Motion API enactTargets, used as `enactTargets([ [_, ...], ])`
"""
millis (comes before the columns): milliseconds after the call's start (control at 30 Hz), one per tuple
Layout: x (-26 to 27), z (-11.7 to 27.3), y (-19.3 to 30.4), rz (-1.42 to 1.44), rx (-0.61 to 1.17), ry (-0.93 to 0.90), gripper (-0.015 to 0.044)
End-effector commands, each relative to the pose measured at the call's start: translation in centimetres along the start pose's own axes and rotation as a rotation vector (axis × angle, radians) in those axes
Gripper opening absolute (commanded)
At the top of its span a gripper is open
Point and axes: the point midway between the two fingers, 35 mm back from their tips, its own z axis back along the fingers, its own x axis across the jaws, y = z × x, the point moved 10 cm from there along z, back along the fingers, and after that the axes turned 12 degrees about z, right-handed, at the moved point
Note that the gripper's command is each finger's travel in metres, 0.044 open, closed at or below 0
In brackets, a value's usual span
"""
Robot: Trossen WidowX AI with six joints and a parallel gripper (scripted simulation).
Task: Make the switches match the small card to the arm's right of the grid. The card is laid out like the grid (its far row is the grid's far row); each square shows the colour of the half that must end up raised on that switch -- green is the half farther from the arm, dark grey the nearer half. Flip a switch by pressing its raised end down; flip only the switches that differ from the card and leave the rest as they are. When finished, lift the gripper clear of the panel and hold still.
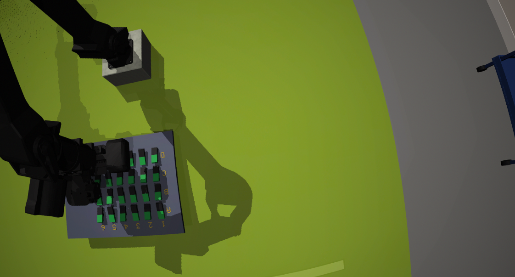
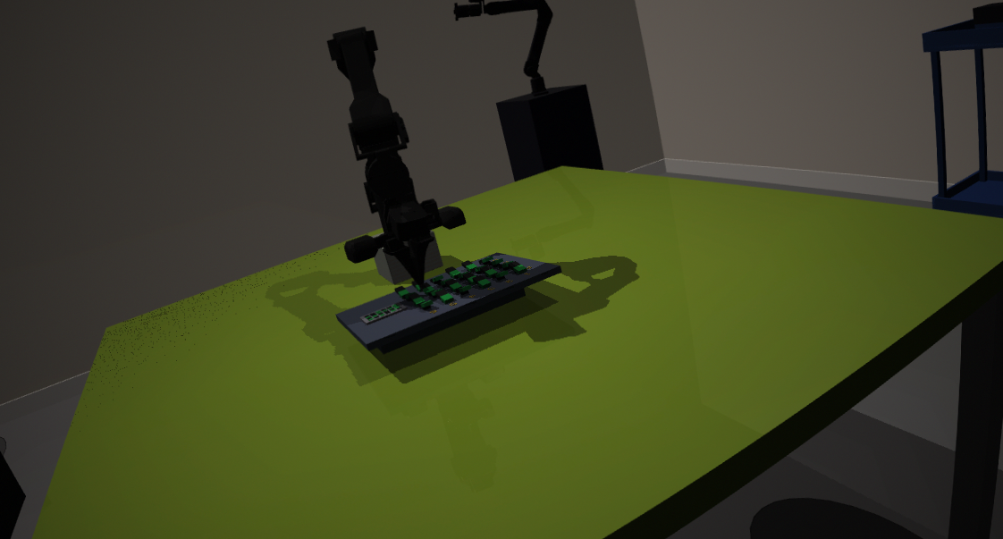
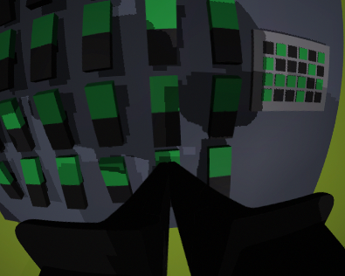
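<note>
While a green table (image 1: 281, 131) (image 2: 631, 339) (image 3: 344, 153) spreads beneath, your black arm (image 1: 10, 109) (image 2: 372, 121) reaches down over the slate-coloured panel (image 1: 82, 224) (image 2: 375, 335) (image 3: 277, 162), its rows of green-and-dark switches filling the grid. Your gripper (image 1: 96, 192) (image 2: 421, 287) (image 3: 168, 169) is fully closed on nothing; the small card (image 2: 382, 314) (image 3: 294, 72) lies on the panel, to the grid's right. Below your fingertips sits the nearest row's second switch (image 3: 168, 155) from the right, contact impossible to confirm.

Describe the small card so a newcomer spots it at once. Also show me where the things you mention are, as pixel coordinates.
On the green table (image 1: 288, 131) (image 2: 281, 408) sits a grey panel (image 1: 82, 226) (image 2: 392, 328) (image 3: 286, 148). Beside its switches lies the card (image 2: 372, 316) (image 3: 290, 106): pale-bordered, flat, with tiny green and dark squares, unlike the chunky tilted switches.
</note>
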Motion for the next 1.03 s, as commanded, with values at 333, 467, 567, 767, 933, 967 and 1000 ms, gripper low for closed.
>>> enactTargets([
  [333, 0.4, 6.5, -0.3, -0.001, -0.028, 0.008, 0.0000],
  [467, 2.9, 7.2, -4.7, -0.002, -0.032, 0.005, 0.0000],
  [567, 3.5, 7.2, -5.4, -0.002, -0.033, 0.005, 0.0000],
  [767, 3.5, 7.2, -5.4, -0.002, -0.033, 0.005, 0.0000],
  [933, 3.5, 7.2, -5.4, -0.002, -0.033, 0.005, 0.0000],
  [967, 3.5, 7.2, -5.4, -0.002, -0.033, 0.005, 0.0000],
  [1000, 3.5, 7.2, -5.4, -0.002, -0.033, 0.005, 0.0000],
])
